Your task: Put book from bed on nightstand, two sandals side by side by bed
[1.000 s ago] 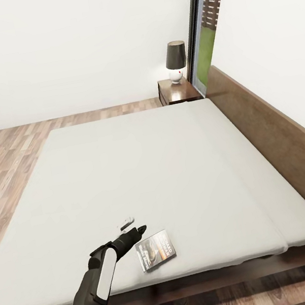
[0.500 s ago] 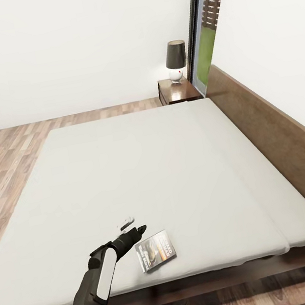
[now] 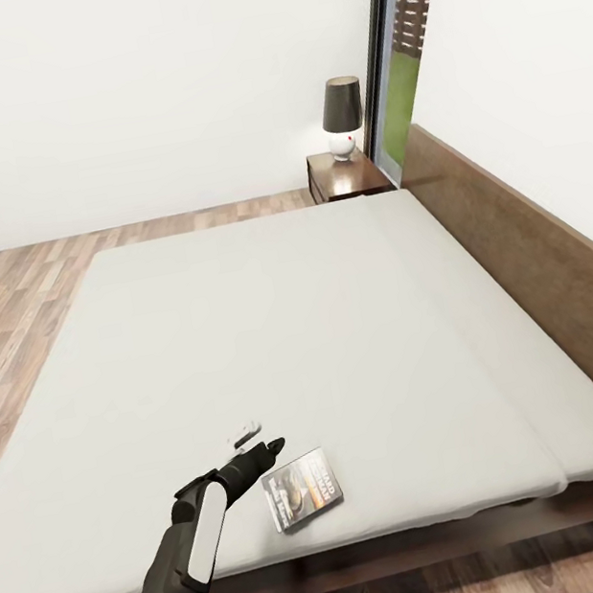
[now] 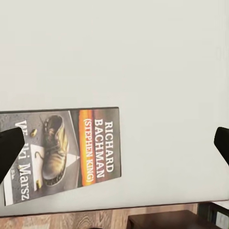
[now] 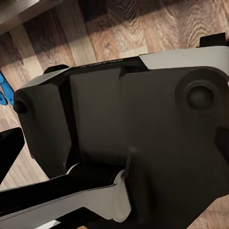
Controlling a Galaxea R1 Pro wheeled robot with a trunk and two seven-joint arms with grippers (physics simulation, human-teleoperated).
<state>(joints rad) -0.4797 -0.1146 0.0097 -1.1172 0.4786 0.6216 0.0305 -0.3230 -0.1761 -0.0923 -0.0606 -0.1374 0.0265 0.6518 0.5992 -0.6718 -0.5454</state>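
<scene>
L arm reaches out over the bed (image 3: 322,331), and the left gripper (image 3: 260,442) hovers above the pale mattress, close to the near edge. Fingers wide apart, nothing between them. In the L wrist cam the two black fingertips (image 4: 9,148) sit at opposite edges of the frame, big gap of bare mattress in the middle.

The book (image 3: 302,488) lies flat on the mattress, cover up, just beside the gripper and nearer the bed's front edge than the fingertips are. Not in contact as far as the head cam shows. L wrist cam gives it clearly (image 4: 62,152): black cover, white "RICHARD BACHMAN (STEPHEN KING)" lettering, orange band, boot pic below. One fingertip overlaps the book's end in that cam; the other is well off past the opposite side, over plain mattress. So the book is off-centre in the gap, toward one finger.

Far beyond the fingers, past the top corner of the bed, the nightstand (image 3: 346,181) stands against the wall by the headboard, with a dark-shaded lamp (image 3: 342,118) on it. Well apart from the book.

R wrist cam: looks down at the robot's own dark-grey and white body (image 5: 124,124) over wood-plank floor (image 5: 119,28). A black fingertip of the right gripper (image 5: 8,148) pokes in at the frame edge; can't tell if that one is spread or closed. Bit of bright blue at the edge, a sandal (image 5: 4,90), on the floor.
</scene>
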